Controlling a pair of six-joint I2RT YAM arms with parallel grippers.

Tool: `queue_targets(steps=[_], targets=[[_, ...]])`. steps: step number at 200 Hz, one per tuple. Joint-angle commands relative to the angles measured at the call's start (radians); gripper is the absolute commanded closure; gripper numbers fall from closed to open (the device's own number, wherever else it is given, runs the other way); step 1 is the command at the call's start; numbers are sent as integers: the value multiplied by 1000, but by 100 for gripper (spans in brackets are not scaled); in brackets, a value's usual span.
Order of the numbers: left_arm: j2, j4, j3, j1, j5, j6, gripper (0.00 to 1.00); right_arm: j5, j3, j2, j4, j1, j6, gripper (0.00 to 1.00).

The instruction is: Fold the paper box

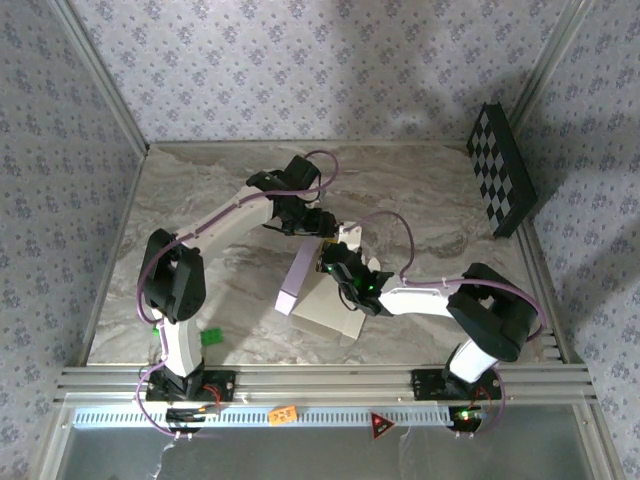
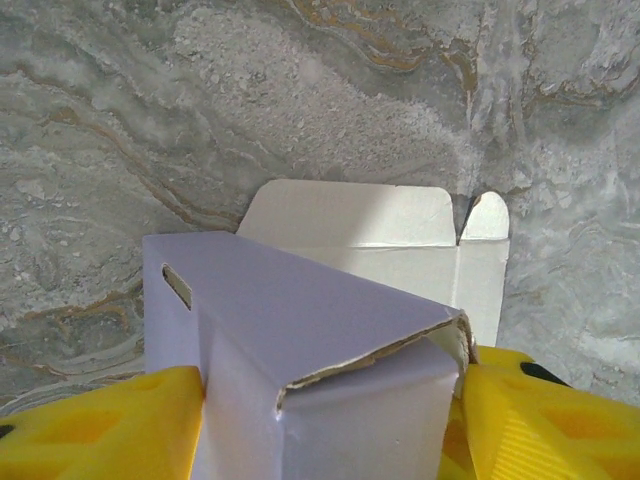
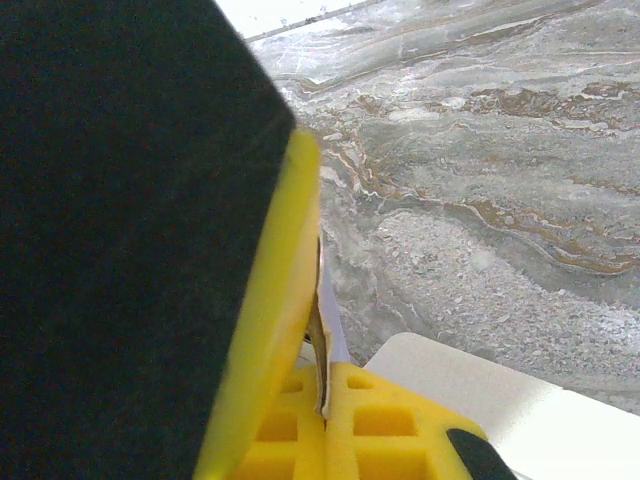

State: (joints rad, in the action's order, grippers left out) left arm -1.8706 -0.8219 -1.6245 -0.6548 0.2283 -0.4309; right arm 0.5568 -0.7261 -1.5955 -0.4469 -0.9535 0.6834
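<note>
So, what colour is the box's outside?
Pale lavender; the paper box shows best from the left wrist.

Half-folded paper box [image 1: 299, 281], lavender wall raised, cream flaps flat, at centre.

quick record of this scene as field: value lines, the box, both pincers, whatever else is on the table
paper box: partly folded, lavender section raised, cream flaps unfolded beyond it
left pincer: yellow fingers on either side of the raised lavender section; firm grip unclear
right pincer: shut on a thin card edge of the paper box
checkerboard panel: far right by the wall, apart from the box
table: marbled surface under the box
task stage: folding unfinished
</note>
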Motion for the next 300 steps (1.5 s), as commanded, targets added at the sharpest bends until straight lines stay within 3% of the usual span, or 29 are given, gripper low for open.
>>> queue_targets(steps=[1,62,135,146,173,229,258,300], targets=[[-6,-53,-9,-2,-26,20,34,-44,-7,19,146,-8,-32,93],[8,-60,12,-1,-32,44,38,-67,-49,165,312,-11,-91,72],[31,-66,30,0,-20,94,42,-47,19,391,468,32,-163,61],[34,-65,38,-1,-11,107,43,-116,53,415,428,78,-216,60],[47,-64,55,-1,21,134,44,-421,123,438,332,240,-328,59],[79,-68,91,-2,106,201,44,-998,169,370,223,493,-765,53],[85,-91,97,-6,109,221,43,-1095,98,267,242,544,-876,52],[106,-70,104,-11,132,219,41,-1171,14,94,131,627,-889,56]])
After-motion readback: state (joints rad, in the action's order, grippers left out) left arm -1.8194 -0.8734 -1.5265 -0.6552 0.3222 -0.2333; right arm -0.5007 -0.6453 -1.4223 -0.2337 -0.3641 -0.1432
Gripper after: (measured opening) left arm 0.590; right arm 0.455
